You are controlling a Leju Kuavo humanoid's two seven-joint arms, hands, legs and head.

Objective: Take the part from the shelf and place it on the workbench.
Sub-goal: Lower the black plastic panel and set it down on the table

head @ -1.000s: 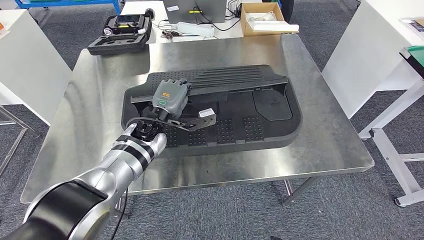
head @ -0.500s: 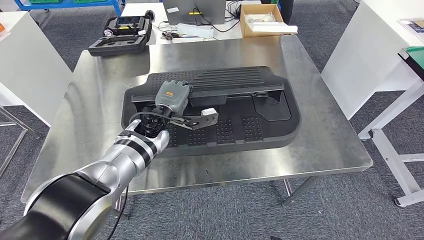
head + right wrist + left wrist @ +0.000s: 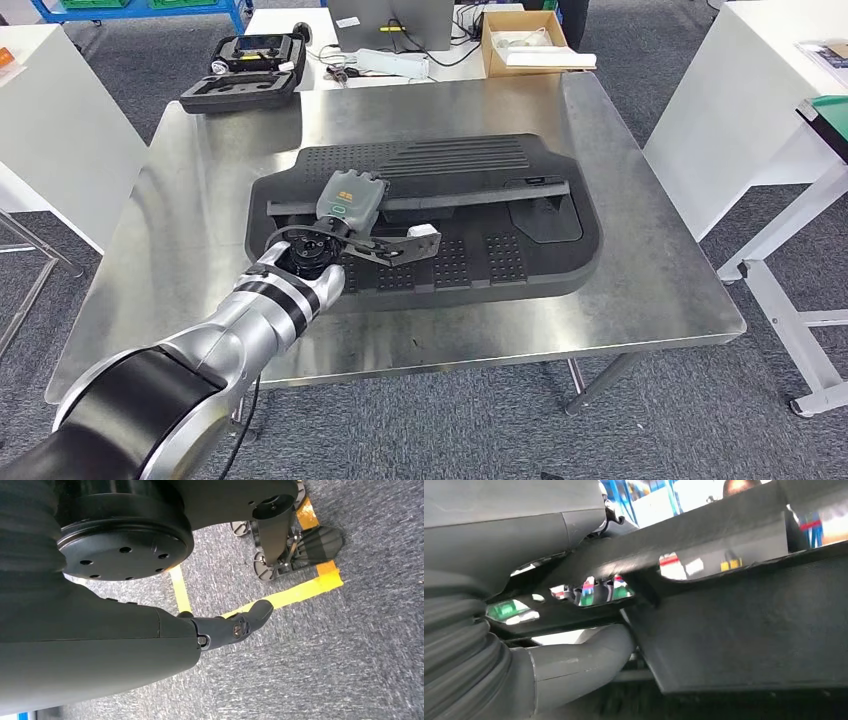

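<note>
My left hand (image 3: 345, 205) hovers low over a large black moulded mat (image 3: 530, 250) that lies on the steel workbench (image 3: 190, 210). It grips a long dark bar-like part (image 3: 395, 247), which sticks out to the right of the hand just above the mat. In the left wrist view the thick grey thumb (image 3: 579, 660) lies under the dark part (image 3: 724, 625). The right wrist view shows my right hand (image 3: 235, 625) hanging beside the body over the carpet, one finger stretched out and nothing in it.
A black case with a controller (image 3: 245, 65) and a cardboard box (image 3: 530, 40) sit beyond the bench's far edge. White tables stand to the left (image 3: 50, 120) and right (image 3: 760, 90). Yellow floor tape (image 3: 305, 587) crosses the grey carpet.
My left hand has shifted slightly to the right and lower with the part still in it. The view has hardly changed.
</note>
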